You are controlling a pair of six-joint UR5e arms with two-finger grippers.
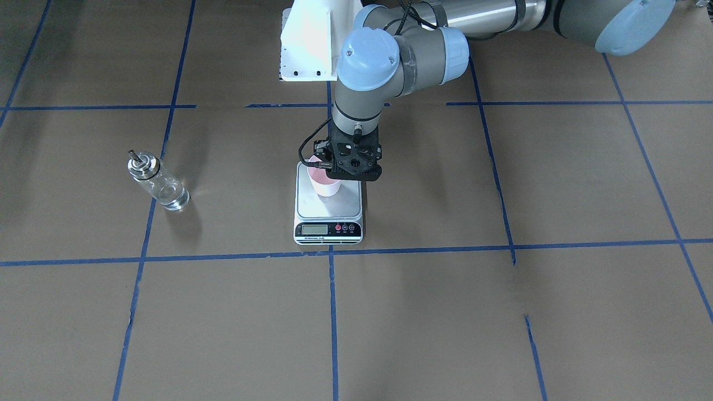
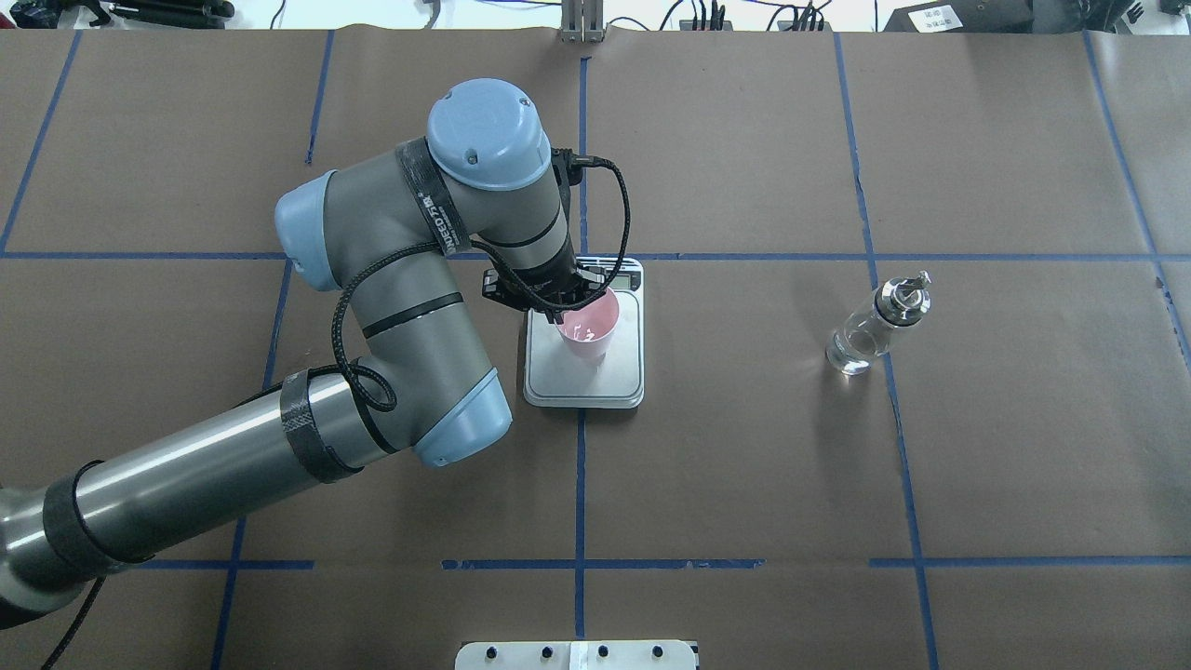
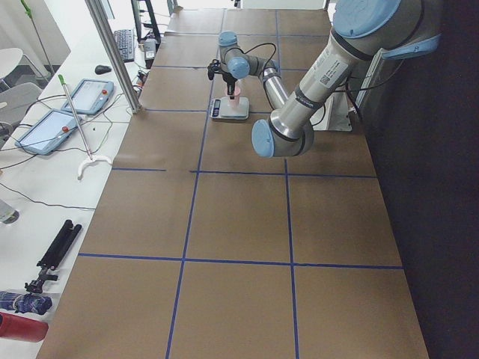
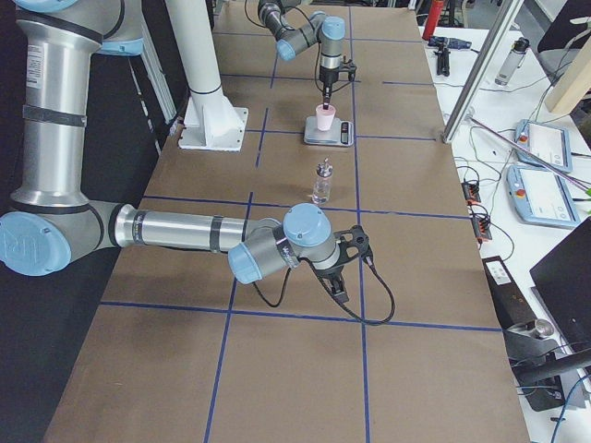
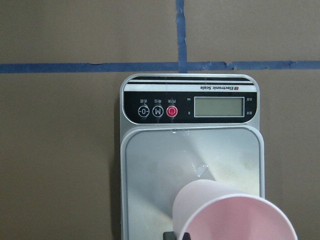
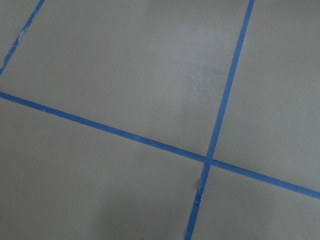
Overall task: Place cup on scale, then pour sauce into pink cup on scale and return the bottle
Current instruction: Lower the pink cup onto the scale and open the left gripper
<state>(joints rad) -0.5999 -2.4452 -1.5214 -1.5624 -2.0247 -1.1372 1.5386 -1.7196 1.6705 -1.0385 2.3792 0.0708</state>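
Note:
The pink cup (image 1: 325, 182) (image 2: 589, 331) is over the steel platform of the scale (image 1: 334, 209) (image 2: 625, 372), near its rear half. My left gripper (image 1: 337, 171) (image 2: 565, 314) comes down from above and is shut on the cup's rim. Whether the cup's base touches the platform I cannot tell. The left wrist view has the cup (image 5: 235, 215) close at the bottom right and the scale (image 5: 160, 170) with its display beyond. The bottle (image 1: 159, 182) (image 2: 875, 326) stands upright on the table, far from the scale. My right gripper (image 4: 343, 272) hovers low over bare paper; open or shut, I cannot tell.
Brown paper with a blue tape grid (image 1: 331, 253) covers the table. A white robot base mount (image 1: 306, 44) stands behind the scale. Side benches carry tablets (image 3: 86, 97) and cables (image 4: 480, 198).

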